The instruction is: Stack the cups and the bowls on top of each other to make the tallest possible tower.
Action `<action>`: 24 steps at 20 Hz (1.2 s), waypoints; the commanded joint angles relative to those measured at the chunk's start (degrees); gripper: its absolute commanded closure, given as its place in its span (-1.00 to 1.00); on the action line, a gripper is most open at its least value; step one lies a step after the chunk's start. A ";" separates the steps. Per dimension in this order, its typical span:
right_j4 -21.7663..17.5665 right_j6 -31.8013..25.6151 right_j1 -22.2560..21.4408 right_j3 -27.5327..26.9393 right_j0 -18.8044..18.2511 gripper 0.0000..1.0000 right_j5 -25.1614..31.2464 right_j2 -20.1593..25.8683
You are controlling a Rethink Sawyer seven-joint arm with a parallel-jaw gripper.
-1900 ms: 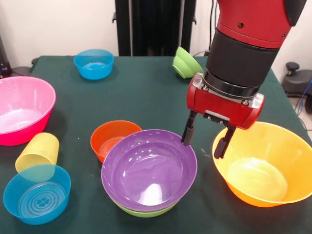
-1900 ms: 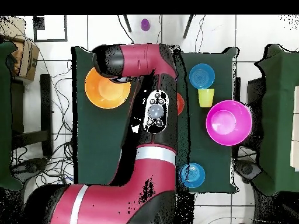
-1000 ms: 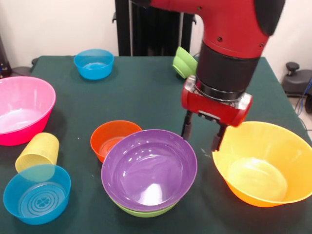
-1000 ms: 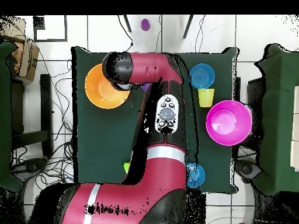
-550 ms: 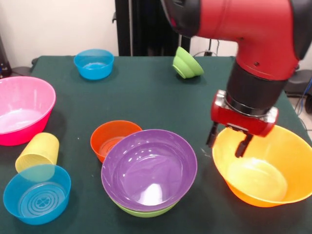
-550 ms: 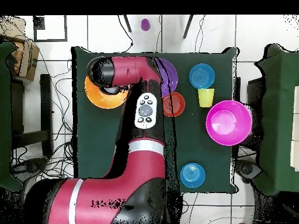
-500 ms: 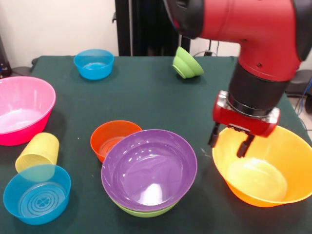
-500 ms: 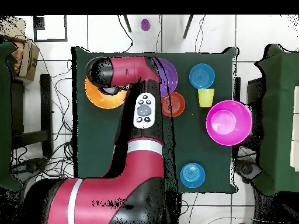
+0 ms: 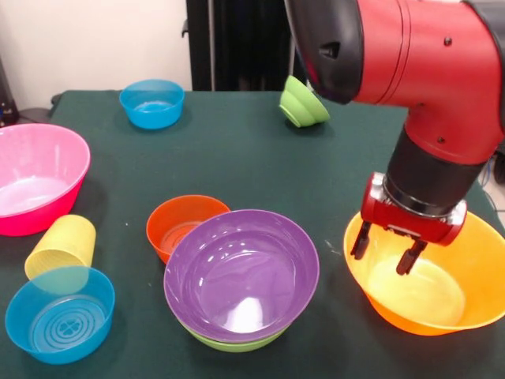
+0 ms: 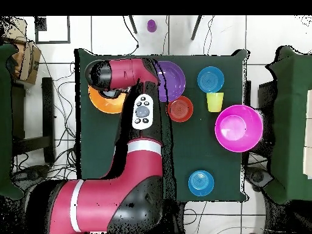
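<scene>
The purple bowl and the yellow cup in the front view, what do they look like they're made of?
The purple bowl looks like glossy, slightly translucent plastic: bright highlights streak its inside, and it sits nested in a lime green bowl. The yellow cup also seems plastic, translucent with fine ribs down its side; its lower part shows through the blue bowl in front.

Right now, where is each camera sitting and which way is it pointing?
Front view: across the table, facing the robot; shows the red arm and the open gripper over the orange bowl.
Overhead view: above the table, looking straight down, base at bottom; the arm covers most of that bowl.
Both show the purple bowl, pink bowl and yellow cup.
</scene>
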 commanded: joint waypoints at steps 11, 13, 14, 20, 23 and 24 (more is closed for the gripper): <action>1.79 -1.23 -7.21 4.97 -2.28 -1.00 7.86 3.29; 2.13 -1.83 -8.12 4.48 -2.69 -1.00 9.74 3.59; 2.20 -2.11 -8.45 4.21 -2.83 -1.00 10.69 3.64; 1.78 -3.07 -8.98 4.04 -3.48 -1.00 11.94 3.95; 1.63 -3.63 -8.76 6.28 -4.32 -1.00 8.72 4.56; 1.48 -3.83 -8.75 7.49 -4.57 -1.00 7.09 4.74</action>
